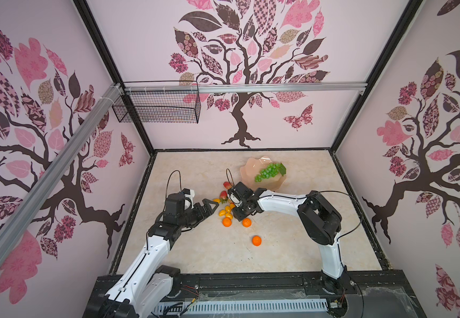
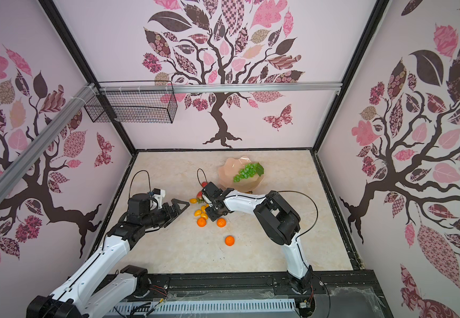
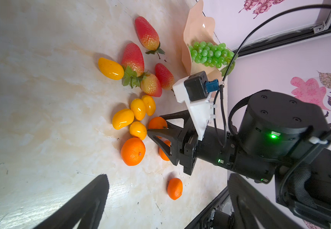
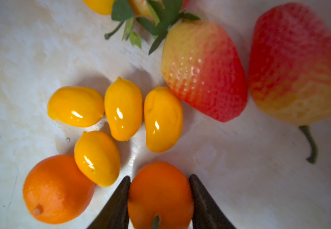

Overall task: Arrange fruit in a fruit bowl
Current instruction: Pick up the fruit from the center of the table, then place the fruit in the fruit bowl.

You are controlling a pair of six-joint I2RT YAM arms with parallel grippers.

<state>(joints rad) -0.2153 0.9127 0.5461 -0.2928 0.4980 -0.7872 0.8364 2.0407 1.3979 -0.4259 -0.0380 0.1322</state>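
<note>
The fruit lies in a heap mid-table: strawberries [image 3: 133, 57], yellow tomatoes [image 4: 123, 109] and tangerines [image 1: 226, 222]. One more tangerine [image 1: 256, 240] sits apart, nearer the front. My right gripper [image 4: 159, 178] reaches down into the heap and is closing on a tangerine [image 4: 160, 190] that rests on the table, one finger against each side. The peach fruit bowl [image 1: 250, 165] stands behind the heap with the green grape bunch [image 1: 268, 171] in it. My left gripper [image 3: 168, 178] hovers open just left of the heap, with nothing between its fingers.
A black wire basket [image 1: 157, 107] hangs on the back wall at the upper left, under an aluminium rail [image 1: 250, 87]. Patterned walls close in the marble table [image 1: 292, 247] on three sides. A black frame [image 1: 250, 280] runs along the front edge.
</note>
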